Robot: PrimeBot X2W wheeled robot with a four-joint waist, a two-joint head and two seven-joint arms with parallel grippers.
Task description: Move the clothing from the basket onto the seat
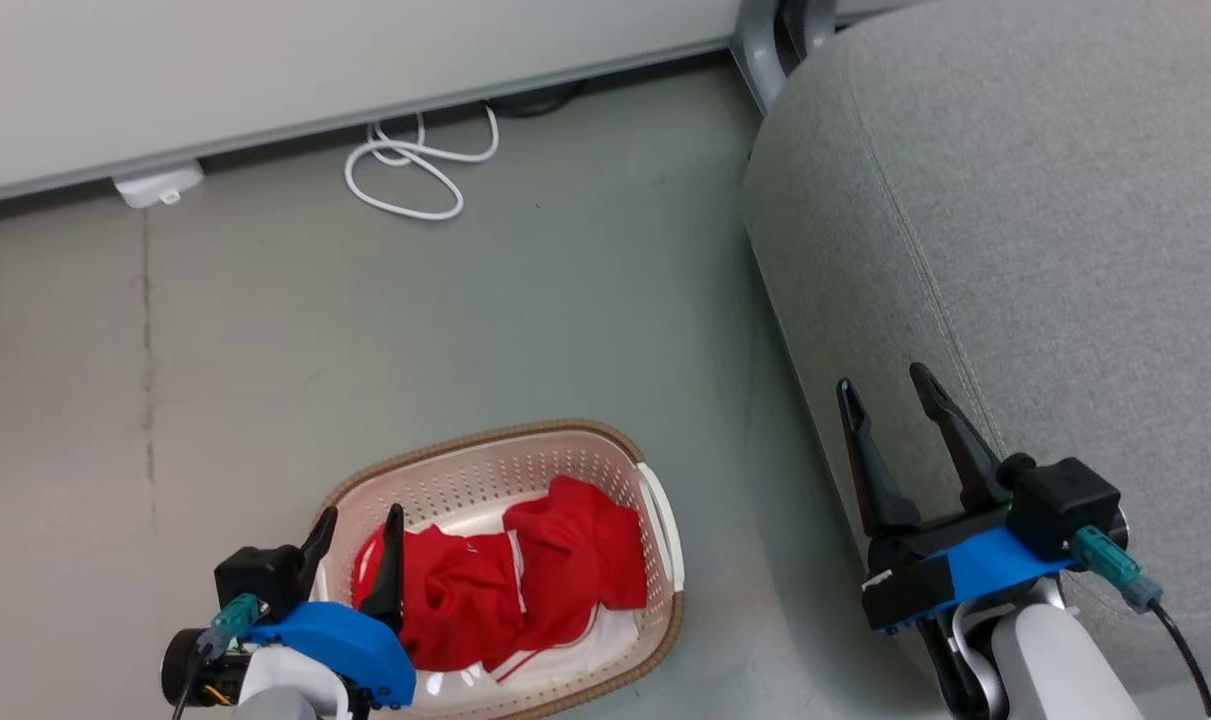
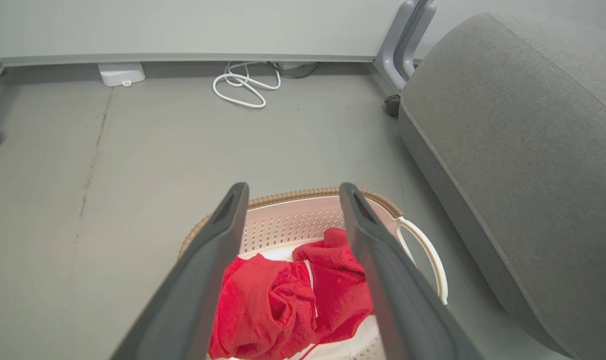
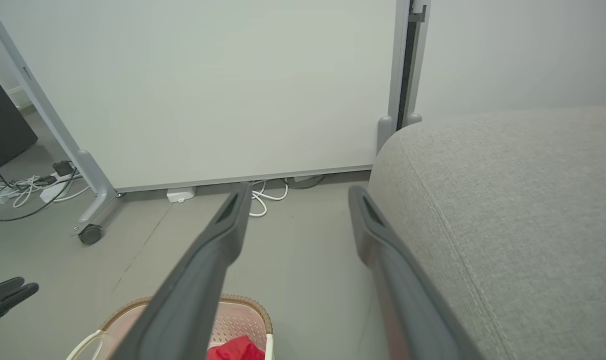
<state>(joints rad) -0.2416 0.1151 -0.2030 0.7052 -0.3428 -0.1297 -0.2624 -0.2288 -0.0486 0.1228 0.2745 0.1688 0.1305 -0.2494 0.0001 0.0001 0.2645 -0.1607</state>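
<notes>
Two red pieces of clothing (image 1: 525, 585) lie crumpled together in the basket (image 1: 565, 437), which stands on the floor (image 1: 465, 320) at the near left. The seat (image 1: 1045, 250), a big grey cushion, rises to the right of the basket, a little apart from it. The left hand (image 1: 361, 514) hovers over the basket's near-left side, fingers wide apart and empty. The right hand (image 1: 882, 378) hangs by the seat's near edge, also wide and empty. This looks like the first reach. Next, the left hand probably needs to dip down, pinch a fold of fabric, lift it out and carry it right.
</notes>
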